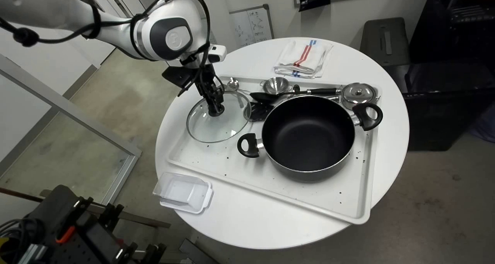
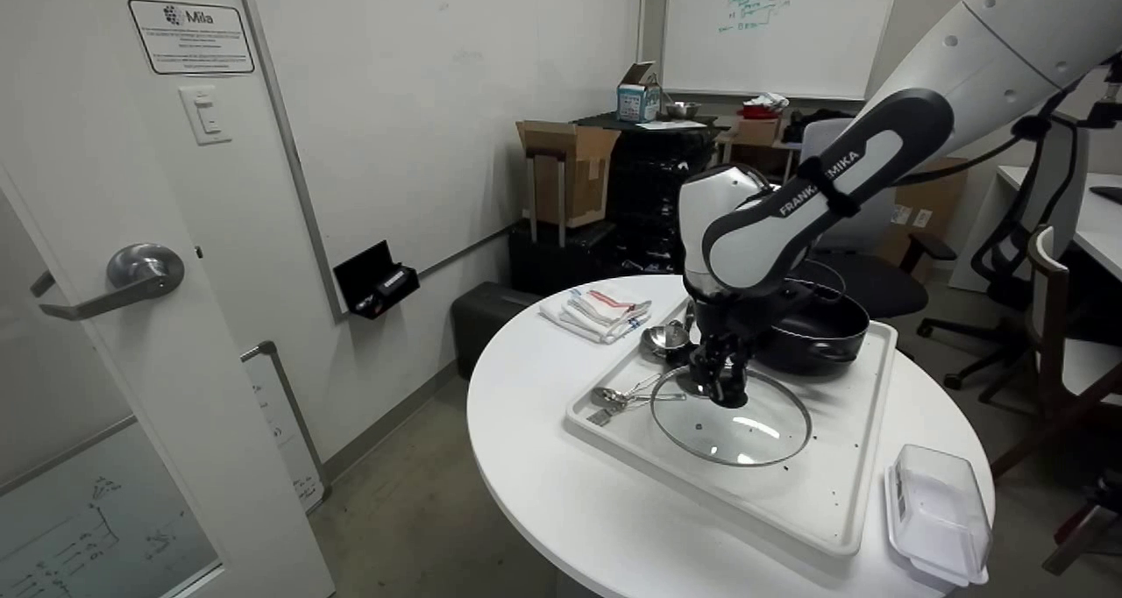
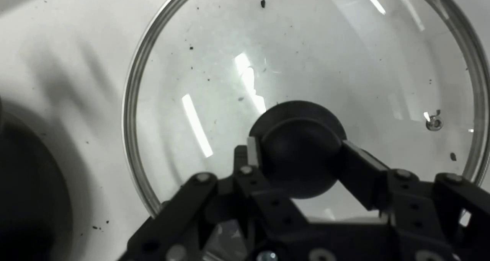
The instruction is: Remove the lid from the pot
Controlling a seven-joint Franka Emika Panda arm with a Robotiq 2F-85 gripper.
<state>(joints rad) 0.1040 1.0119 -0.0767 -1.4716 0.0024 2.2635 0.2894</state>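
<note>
One round glass lid [image 1: 209, 129] is off the black pot [image 1: 309, 136], over the left part of the white tray [image 1: 247, 175] in an exterior view; from here I can't tell whether its rim touches the tray. As the wrist view shows, the gripper [image 3: 300, 155] has its fingers [image 3: 360, 173] clamped on the dark knob [image 3: 300, 138] from both sides. The pot sits uncovered near the lid, right of centre in the frame. Along the tray's upper edge lie a metal strainer [image 1: 275, 85], a black spoon [image 1: 265, 97] and a small lidded metal pot [image 1: 357, 93]. Farther out, on the round table [image 1: 278, 229], I see a folded white cloth [image 1: 299, 57] at upper right and a clear plastic container [image 1: 185, 192] at lower left. The robot arm [image 1: 170, 37] reaches in from the upper left.
</note>
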